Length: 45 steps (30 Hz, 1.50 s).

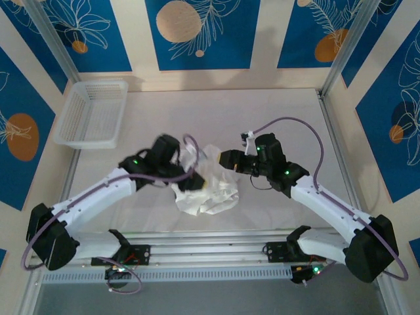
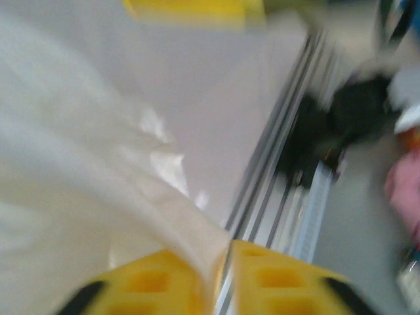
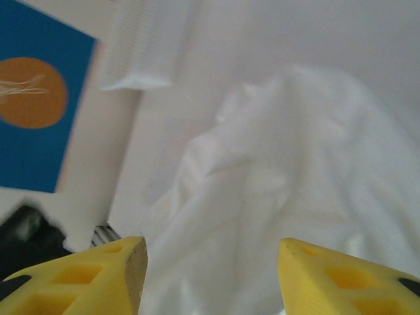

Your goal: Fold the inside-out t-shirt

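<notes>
White cotton, one crumpled heap mid-surface (image 1: 282, 111): inside-out t-shirt (image 1: 210, 190). Two grippers flanking it: left gripper (image 2: 222, 275) pinched on a fold, right gripper (image 3: 211, 275) spread apart, just beside. One mesh basket (image 1: 98, 84) at far-left corner. Open room along far and right edges.

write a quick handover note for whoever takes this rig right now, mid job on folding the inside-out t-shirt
Left gripper: fingers nearly together, an edge of the t-shirt pinched between them; that view is blurred.
Right gripper: fingers partly open, nothing held, aimed at the t-shirt from its right side.
T-shirt: a crumpled heap in the middle of the table, between the two grippers, not spread flat.
Done: no fold made yet.
Left: spread it flat, then make every fold.
</notes>
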Each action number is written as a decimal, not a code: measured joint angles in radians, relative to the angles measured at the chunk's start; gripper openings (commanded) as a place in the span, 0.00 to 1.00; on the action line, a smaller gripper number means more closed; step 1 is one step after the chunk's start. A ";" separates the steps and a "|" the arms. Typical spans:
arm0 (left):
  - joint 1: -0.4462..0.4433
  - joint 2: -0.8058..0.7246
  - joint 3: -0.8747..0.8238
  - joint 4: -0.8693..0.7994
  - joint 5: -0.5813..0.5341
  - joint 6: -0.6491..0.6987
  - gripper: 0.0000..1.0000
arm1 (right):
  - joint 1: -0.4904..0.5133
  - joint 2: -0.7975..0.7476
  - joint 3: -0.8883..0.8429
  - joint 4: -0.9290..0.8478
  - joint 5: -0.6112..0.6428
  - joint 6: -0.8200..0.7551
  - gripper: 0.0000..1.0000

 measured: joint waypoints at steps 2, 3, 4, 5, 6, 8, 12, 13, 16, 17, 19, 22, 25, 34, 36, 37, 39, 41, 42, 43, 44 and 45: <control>-0.081 -0.006 -0.079 -0.054 -0.096 0.016 0.62 | -0.007 -0.001 -0.004 -0.077 0.019 0.020 0.55; -0.097 -0.015 -0.103 -0.073 -0.133 0.021 0.65 | -0.008 0.000 -0.004 -0.102 0.026 0.025 0.55; -0.103 -0.036 -0.122 -0.093 -0.183 0.018 0.67 | -0.006 0.000 -0.004 -0.123 0.032 0.028 0.55; -0.101 -0.064 -0.126 -0.105 -0.231 0.012 0.67 | 0.001 0.002 -0.004 -0.140 0.038 0.030 0.54; -0.099 -0.090 -0.125 -0.101 -0.263 0.005 0.67 | 0.011 0.006 -0.004 -0.152 0.044 0.029 0.55; -0.082 -0.155 -0.107 -0.094 -0.334 -0.018 0.66 | 0.046 0.034 0.012 -0.191 0.058 0.030 0.54; 0.000 -0.174 -0.049 -0.064 -0.381 -0.089 0.65 | 0.161 0.127 0.072 -0.240 0.121 0.037 0.60; 0.024 -0.160 -0.045 -0.048 -0.378 -0.106 0.65 | 0.196 0.148 0.083 -0.246 0.147 0.043 0.62; 0.056 -0.093 -0.045 -0.013 -0.335 -0.137 0.65 | 0.274 0.210 0.108 -0.265 0.212 0.045 0.63; 0.057 -0.059 -0.045 0.004 -0.298 -0.141 0.66 | 0.293 0.238 0.116 -0.273 0.235 0.044 0.58; 0.056 0.007 -0.039 0.029 -0.229 -0.151 0.66 | 0.315 0.292 0.131 -0.291 0.276 0.042 0.46; 0.051 0.103 -0.031 0.074 -0.170 -0.166 0.64 | 0.327 0.361 0.138 -0.322 0.309 0.039 0.15; 0.051 0.164 -0.030 0.104 -0.160 -0.180 0.48 | 0.327 0.361 0.129 -0.315 0.306 0.026 0.00; 0.080 0.241 -0.053 0.342 -0.032 -0.334 0.00 | 0.301 0.101 -0.076 -0.039 0.195 -0.003 0.00; 0.114 0.226 -0.080 0.430 0.024 -0.402 0.00 | 0.277 0.039 -0.137 0.003 0.199 -0.002 0.00; 0.137 0.207 -0.103 0.481 0.056 -0.448 0.00 | 0.260 0.003 -0.181 0.026 0.210 -0.002 0.00; 0.177 0.161 -0.134 0.546 0.110 -0.528 0.00 | 0.223 -0.058 -0.283 0.090 0.247 -0.007 0.00; 0.193 0.120 -0.134 0.580 0.170 -0.584 0.00 | 0.183 -0.103 -0.378 0.156 0.243 -0.054 0.08; 0.193 0.108 -0.130 0.587 0.200 -0.604 0.00 | 0.172 -0.116 -0.391 0.162 0.234 -0.084 0.15; 0.191 0.101 -0.130 0.599 0.227 -0.623 0.00 | 0.167 -0.135 -0.390 0.161 0.229 -0.124 0.25; 0.194 0.097 -0.127 0.617 0.247 -0.641 0.00 | 0.165 -0.164 -0.387 0.148 0.227 -0.160 0.31; 0.198 0.095 -0.124 0.634 0.261 -0.655 0.00 | 0.165 -0.190 -0.383 0.129 0.227 -0.189 0.30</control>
